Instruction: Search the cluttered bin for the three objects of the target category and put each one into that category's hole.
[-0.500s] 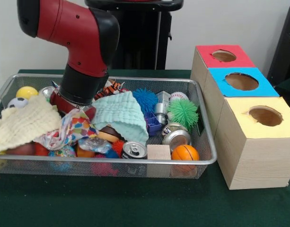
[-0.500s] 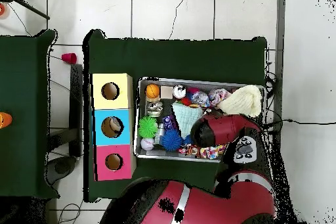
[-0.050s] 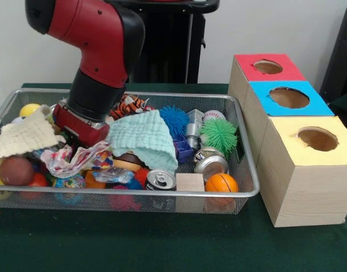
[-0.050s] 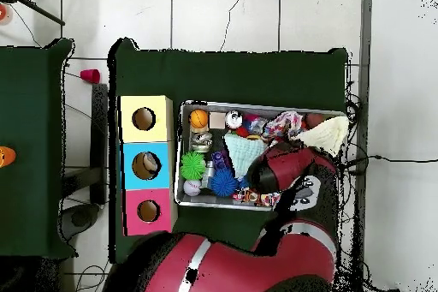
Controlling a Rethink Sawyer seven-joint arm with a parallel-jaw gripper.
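Green-clothed desk [image 3: 162, 243] carrying wire bin [image 3: 241, 190] crammed with toys, cans, cloths. Hand [image 3: 77, 133] buried among cloths at bin's left end; grip impossible to tell. Target category unclear. Risk: snagged patterned cloth [image 3: 71, 161] dragging clutter overboard.

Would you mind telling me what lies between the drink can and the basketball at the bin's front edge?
A small wooden block sits between the can and the basketball, shown in the front view.
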